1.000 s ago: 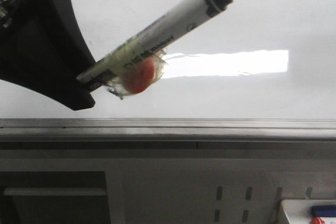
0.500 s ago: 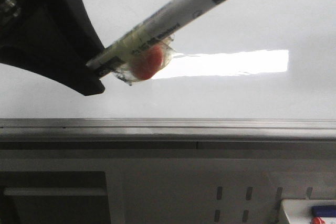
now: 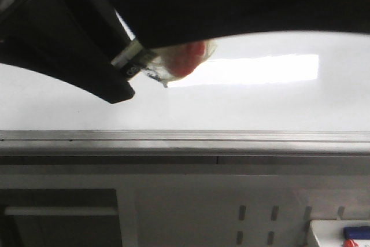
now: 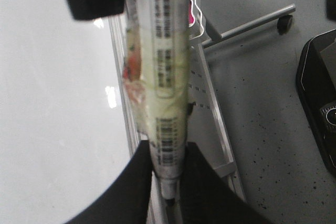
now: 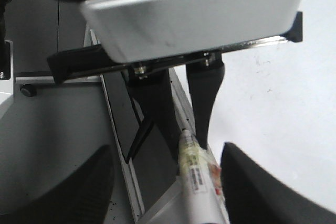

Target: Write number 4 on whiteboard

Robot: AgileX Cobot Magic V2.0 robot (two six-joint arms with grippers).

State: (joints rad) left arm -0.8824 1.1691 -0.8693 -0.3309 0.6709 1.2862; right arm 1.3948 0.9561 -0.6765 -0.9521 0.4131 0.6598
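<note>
The whiteboard fills most of what I can see, glossy and white with a bright rectangular glare across it and a grey metal rail along its near edge; I cannot make out any drawn 4 on the part that shows. Over its upper area, a large dark shape from the right arm blocks the front view. The left gripper has its black fingers closed tight on a marker, pinching it near one end so the barrel sticks out over the rail beside the board. The right gripper has its two dark fingers spread wide apart on either side of that same marker, with clear gaps, not gripping it. A red blob under clear tape is stuck to the marker's barrel.
</note>
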